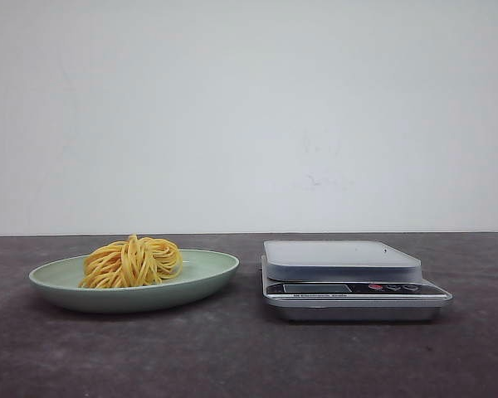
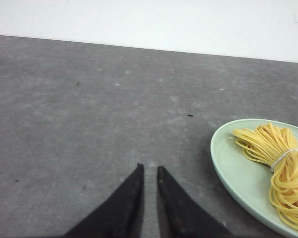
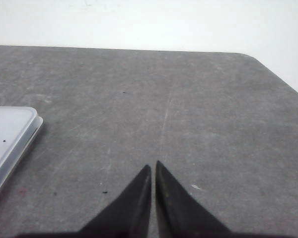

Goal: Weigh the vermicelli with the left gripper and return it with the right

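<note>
place: lab test bench | signs: bare grey table (image 1: 232,356); blank white wall (image 1: 249,116); scale (image 1: 353,280)

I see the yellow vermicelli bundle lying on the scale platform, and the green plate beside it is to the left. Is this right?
Not quite. In the front view the vermicelli lies on the green plate, not on the scale. The plate is indeed left of the scale.

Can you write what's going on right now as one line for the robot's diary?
vermicelli: bundled, on green plate | scale: pan bare, right of plate | left claw: shut, holds nothing | right claw: shut, holds nothing
</note>
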